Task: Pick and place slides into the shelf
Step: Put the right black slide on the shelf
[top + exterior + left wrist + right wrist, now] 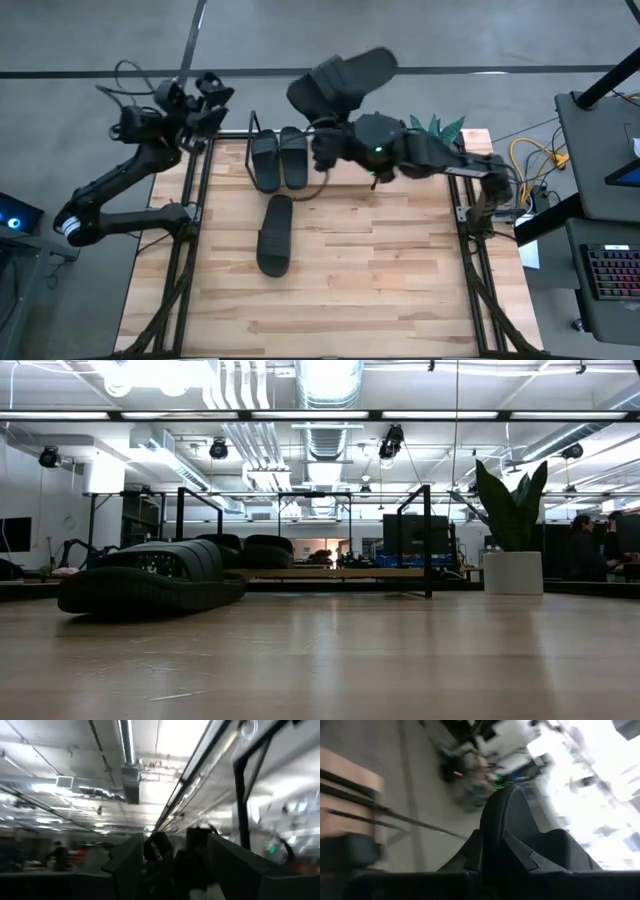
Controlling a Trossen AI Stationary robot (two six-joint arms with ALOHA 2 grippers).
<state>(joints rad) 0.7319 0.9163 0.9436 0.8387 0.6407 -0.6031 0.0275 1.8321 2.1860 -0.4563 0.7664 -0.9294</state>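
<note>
While the light butcher-block wooden desk (350, 260) fills most of the high view, the low rack of pale board and thin black wire end frames, the shelf (262, 150), sits at its far edge toward the left. Two matte black open-toe slide sandals (281, 158) lie side by side on the shelf, touching each other. A third black slide (274, 233) lies alone on the desk just in front of the shelf, lengthwise, and it shows large in the low view (150, 582). The fourth black slide (345, 84) is lifted clear of the desk beyond the far edge, clamped in the jaws of the right gripper (335, 125), whose dark arm reaches in from the right side; the right wrist view shows the slide's strap (512, 827) pinched between the dark fingers. The left gripper (207, 95) hangs off the desk's far left corner, well apart from every slide, its jaws standing apart and holding nothing (the left wrist view looks up at ceiling lights). A green spiky potted plant (437, 127) stands at the far right edge.
</note>
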